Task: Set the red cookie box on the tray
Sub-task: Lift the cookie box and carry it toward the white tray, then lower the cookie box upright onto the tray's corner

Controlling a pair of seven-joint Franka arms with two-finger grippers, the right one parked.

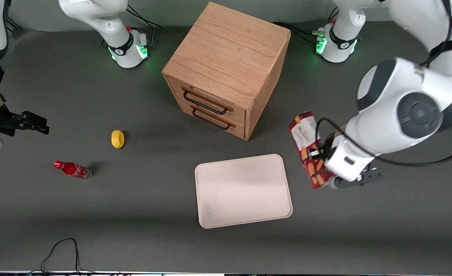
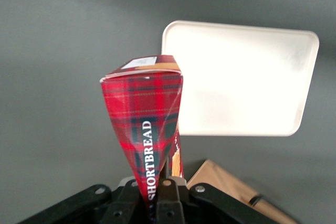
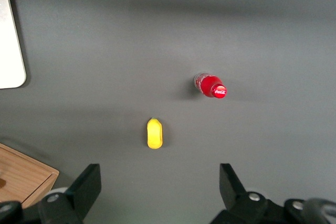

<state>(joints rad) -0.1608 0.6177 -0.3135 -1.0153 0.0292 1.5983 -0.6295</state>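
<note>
The red cookie box (image 1: 306,147) hangs tilted above the table, beside the tray (image 1: 243,189) on the working arm's end. My gripper (image 1: 321,155) is shut on the box near its middle, and the arm's hand covers part of the box. In the left wrist view the tartan box (image 2: 144,114) sticks out from between the gripper (image 2: 157,195) jaws, with its white end panel farthest from the fingers. The cream-white tray (image 2: 241,77) lies flat with nothing on it, and the box overlaps only its edge in that view. The tray's rim (image 3: 10,40) also shows in the right wrist view.
A wooden two-drawer cabinet (image 1: 226,65) stands farther from the front camera than the tray; its corner (image 2: 231,187) shows by the gripper. A yellow lemon (image 1: 117,138) and a small red soda bottle (image 1: 72,169) lie toward the parked arm's end.
</note>
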